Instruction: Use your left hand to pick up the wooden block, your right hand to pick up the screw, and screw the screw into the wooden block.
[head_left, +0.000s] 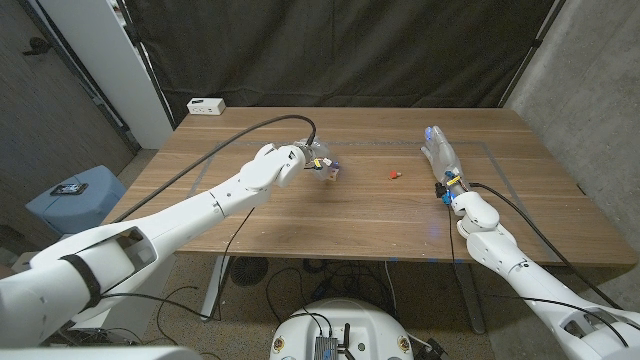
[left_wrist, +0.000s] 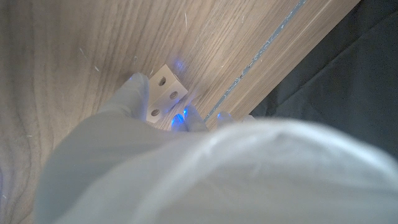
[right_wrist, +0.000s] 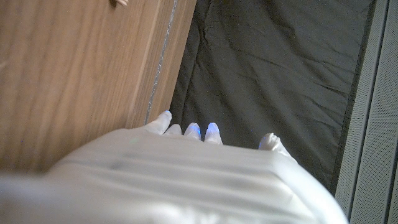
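L hand (head_left: 318, 160) is closed on the block (head_left: 329, 170), over the table's (head_left: 300, 215) middle-left. In the L wrist view the fingers (left_wrist: 138, 87) pinch the block (left_wrist: 165, 93) from both sides; it's pale wood w/ round holes in the face that shows, and a blue glow sits at one fingertip. Can't tell from the head view whether the block is lifted or touching the wood.

R hand (head_left: 441, 157) is out over the table's right side, fingers stretched toward the far edge, apart, nothing in them. R wrist view: fingertips (right_wrist: 212, 132) spread, pointing past the table edge at the black curtain (right_wrist: 273, 68), blue light on two of them.

Screw (head_left: 393, 175), small and red, lies on the table betw. the two hands, nearer the R one but apart from it, untouched. Well apart from the block too.

Far left corner of the table: a white box (head_left: 206, 105), contents not visible. On the floor at left, a blue bin (head_left: 75, 200) w/ a dark item on its lid. Cables run along both arms.
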